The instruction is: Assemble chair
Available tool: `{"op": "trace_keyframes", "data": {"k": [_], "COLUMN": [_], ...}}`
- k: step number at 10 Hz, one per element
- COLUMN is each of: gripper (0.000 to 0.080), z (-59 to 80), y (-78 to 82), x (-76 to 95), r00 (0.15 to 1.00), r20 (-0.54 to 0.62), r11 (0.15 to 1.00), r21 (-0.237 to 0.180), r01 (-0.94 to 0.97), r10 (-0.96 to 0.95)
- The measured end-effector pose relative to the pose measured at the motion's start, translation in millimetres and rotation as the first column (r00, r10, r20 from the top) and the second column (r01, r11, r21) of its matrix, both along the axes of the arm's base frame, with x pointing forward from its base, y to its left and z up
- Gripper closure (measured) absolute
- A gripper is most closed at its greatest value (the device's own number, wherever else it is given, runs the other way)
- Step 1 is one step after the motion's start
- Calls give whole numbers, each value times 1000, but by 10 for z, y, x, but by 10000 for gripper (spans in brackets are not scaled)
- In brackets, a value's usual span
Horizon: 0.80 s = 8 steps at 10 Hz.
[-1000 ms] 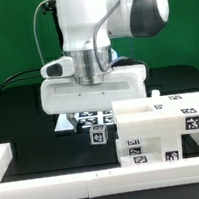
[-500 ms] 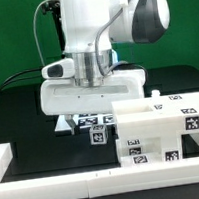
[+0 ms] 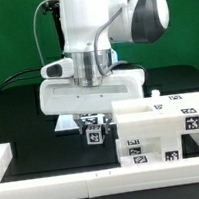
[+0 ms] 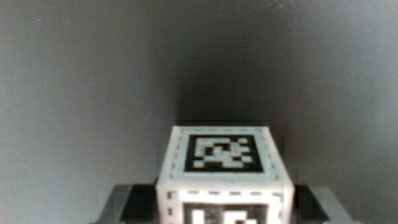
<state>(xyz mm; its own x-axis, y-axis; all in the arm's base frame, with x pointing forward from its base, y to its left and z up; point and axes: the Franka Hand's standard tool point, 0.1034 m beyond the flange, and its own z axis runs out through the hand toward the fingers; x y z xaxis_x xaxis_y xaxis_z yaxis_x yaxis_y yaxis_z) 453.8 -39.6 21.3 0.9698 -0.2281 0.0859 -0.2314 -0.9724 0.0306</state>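
White cube [image 3: 93,137], tagged in black and white on the faces that show, sits on the black table [image 3: 19,117] a little back from the edge nearest the exterior camera. The gripper [image 3: 92,127] hangs straight down over it from the arm's broad white hand. Its dark fingers reach down on either side of the cube's upper part, so the cube stands between them and directly under the hand.

In the wrist view the cube [image 4: 224,175] fills the middle between the fingers [image 4: 128,205], one dark pad just beside each of its side walls and its top tag facing the camera. The jaws are partly closed around the cube. The pads already press on it.

The cube rests on the table and looks upright.

Just beside it, toward the exterior view's right, is the stepped chair block [image 3: 156,126], also white and tagged, close to the same edge. A low rail [image 3: 57,183] runs along that edge. Behind the gripper a bit of the marker board [image 3: 62,121] shows.
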Motion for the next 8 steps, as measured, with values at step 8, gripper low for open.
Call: {"op": "trace_keyframes", "data": {"k": [8], "gripper": [518], "z": [919], "y": [116], "x": [248], "r00": [995], "r20": [-7], "r11": [995], "r21": [41], "r01": [-96], "r10": [96]}}
